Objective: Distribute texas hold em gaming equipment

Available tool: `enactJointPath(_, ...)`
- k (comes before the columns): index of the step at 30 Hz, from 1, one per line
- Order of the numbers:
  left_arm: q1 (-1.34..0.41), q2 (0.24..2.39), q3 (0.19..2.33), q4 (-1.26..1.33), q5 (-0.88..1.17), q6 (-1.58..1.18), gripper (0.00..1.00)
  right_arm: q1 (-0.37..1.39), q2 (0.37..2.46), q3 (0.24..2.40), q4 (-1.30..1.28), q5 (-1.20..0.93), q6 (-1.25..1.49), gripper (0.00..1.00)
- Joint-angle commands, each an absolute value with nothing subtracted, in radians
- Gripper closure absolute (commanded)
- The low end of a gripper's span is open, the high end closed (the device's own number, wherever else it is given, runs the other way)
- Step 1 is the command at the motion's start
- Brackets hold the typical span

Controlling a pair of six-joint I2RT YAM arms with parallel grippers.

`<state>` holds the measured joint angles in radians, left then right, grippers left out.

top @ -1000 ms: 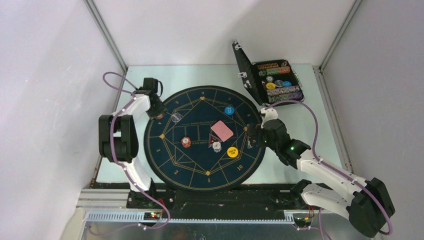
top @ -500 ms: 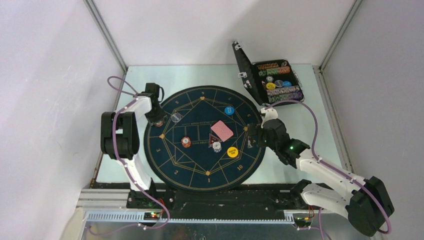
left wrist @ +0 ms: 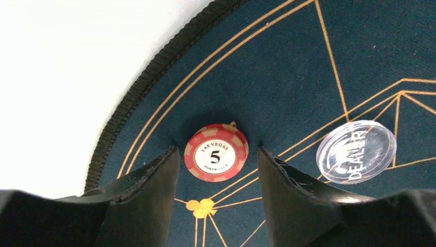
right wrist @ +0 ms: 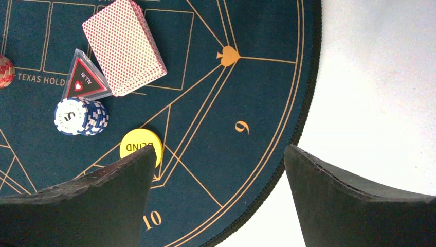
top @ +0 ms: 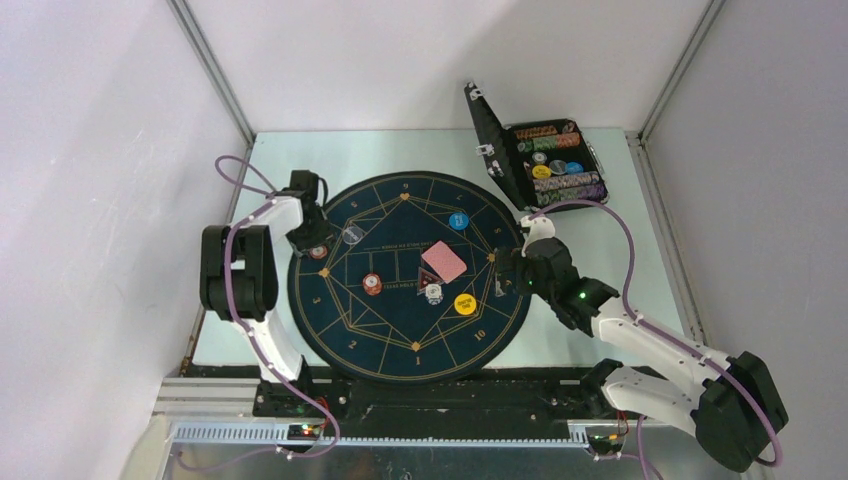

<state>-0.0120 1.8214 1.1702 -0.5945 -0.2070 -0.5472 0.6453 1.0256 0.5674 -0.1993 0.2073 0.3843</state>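
White walls enclosed a pale table (top: 300, 160) carrying a round dark-blue mat (top: 400, 345) with gold lines. The left arm stood folded at the mat's far-left edge with the left gripper (top: 316, 244) pointing down. Its fingers (left wrist: 149, 195) were apart on either side of a red-and-cream Las Vegas 5 chip (left wrist: 216, 152), which lay flat on the felt with a gap at each side. A clear dealer button (left wrist: 356, 152) lay near the chip, further in on the mat. The right arm stretched to the mat's right edge, where the right gripper (right wrist: 220, 154) was spread wide over the rim, holding nothing. Near the mat's centre sat a red-backed deck of cards (right wrist: 125, 47). Just beside it stood a triangular all-in marker (right wrist: 84, 80), then a blue-and-white chip stack (right wrist: 81, 117) and a yellow blind disc (right wrist: 140, 145). A black case (top: 490, 138) of chips stood open at the table's far-right corner.
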Motion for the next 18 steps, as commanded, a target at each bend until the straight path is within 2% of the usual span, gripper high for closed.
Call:
enactJointPath(1,-0.005,1.751,1.157,-0.604,-0.179,-0.531,0.29,0.641,1.015,0.571,-0.17,0.223,0.378,0.03)
enactJointPath(2,-0.005,1.728,1.155,-0.607,-0.175,-0.532,0.16,0.641,1.007,0.571,-0.172,0.222,0.379,0.03)
enactJointPath(4,-0.005,1.683,1.145,-0.609,-0.165,-0.533,0.03,0.641,0.994,0.571,-0.176,0.221,0.379,0.03)
enactJointPath(11,-0.036,1.452,1.013,-0.588,-0.139,-0.555,0.0,0.646,0.965,0.571,-0.176,0.194,0.377,0.02)
enactJointPath(18,-0.197,1.319,0.914,-0.557,-0.144,-0.567,0.0,0.653,0.952,0.571,-0.153,0.177,0.372,0.0)
